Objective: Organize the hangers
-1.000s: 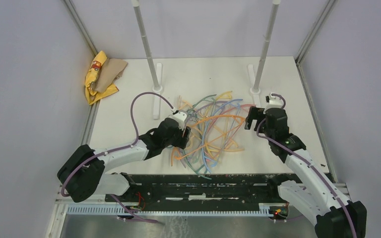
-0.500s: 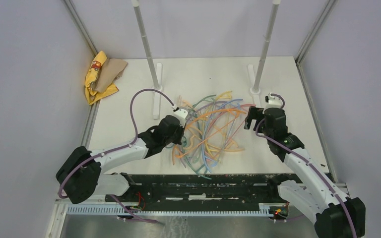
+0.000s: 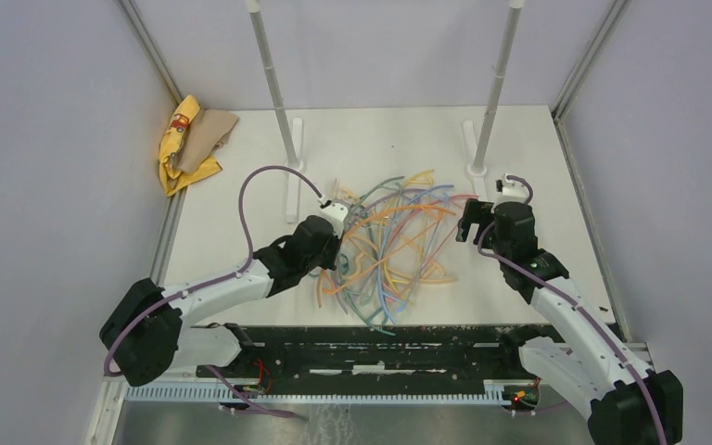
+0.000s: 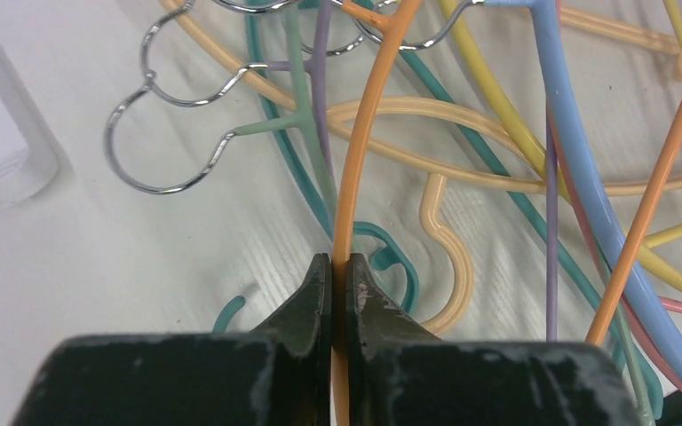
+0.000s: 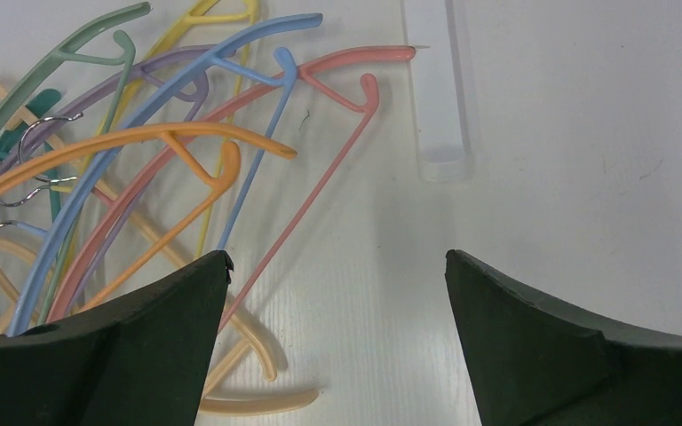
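The left pincer (image 4: 338,269) is clamped on a thin orange hanger (image 4: 360,142), which runs straight ahead from between its fingers. Just right of its tips lie a teal hook (image 4: 401,264) and a peach hook (image 4: 455,257). Ahead and to the left, wire hooks (image 4: 107,142) rest on the white table (image 4: 98,266).

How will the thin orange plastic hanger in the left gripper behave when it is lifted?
Likely light and a bit springy: the thin orange plastic hanger is a slim rod. It crosses a peach hanger, so it may snag and drag that.
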Action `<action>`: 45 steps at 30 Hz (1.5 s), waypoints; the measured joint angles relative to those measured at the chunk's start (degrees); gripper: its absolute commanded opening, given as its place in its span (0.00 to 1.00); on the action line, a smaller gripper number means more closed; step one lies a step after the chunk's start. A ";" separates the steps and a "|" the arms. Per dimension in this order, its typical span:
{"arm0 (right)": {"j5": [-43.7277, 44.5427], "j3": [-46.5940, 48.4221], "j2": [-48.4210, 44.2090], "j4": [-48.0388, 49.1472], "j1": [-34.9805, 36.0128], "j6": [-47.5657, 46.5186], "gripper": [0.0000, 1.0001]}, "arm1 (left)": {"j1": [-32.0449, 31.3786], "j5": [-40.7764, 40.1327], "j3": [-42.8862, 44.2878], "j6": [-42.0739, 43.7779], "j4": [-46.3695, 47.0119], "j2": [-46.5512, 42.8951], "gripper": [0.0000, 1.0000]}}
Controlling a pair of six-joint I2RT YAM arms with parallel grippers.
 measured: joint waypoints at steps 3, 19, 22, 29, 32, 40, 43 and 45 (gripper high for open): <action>0.13 -0.02 -0.11 0.02 0.00 0.04 1.00 | 0.00 -2.14 0.00 -0.02 -1.46 -3.39 0.03; -0.37 1.03 2.08 -1.31 0.00 1.27 0.99 | 0.02 -22.23 29.44 11.82 -7.78 -5.73 0.03; -0.44 2.45 2.01 -1.92 0.00 0.92 0.99 | 0.02 -25.46 37.31 16.72 -7.85 -2.05 0.03; -0.48 3.80 1.40 -3.56 0.00 0.22 0.99 | 0.02 -31.15 43.17 27.82 -2.73 2.23 0.03; -0.46 4.13 1.40 -3.89 0.00 -0.07 0.99 | 0.02 -32.50 42.73 32.00 0.35 2.95 0.03; -0.13 4.42 1.90 -3.85 0.00 -0.31 1.00 | -0.02 -34.97 37.16 41.31 14.56 2.62 0.03; 0.22 4.59 2.82 -3.85 0.00 -0.66 1.00 | -0.42 -35.45 33.11 43.50 19.19 1.05 0.03; 0.39 4.87 3.58 -3.87 0.00 -0.72 1.00 | -0.90 -35.76 29.77 44.92 22.25 -0.68 0.03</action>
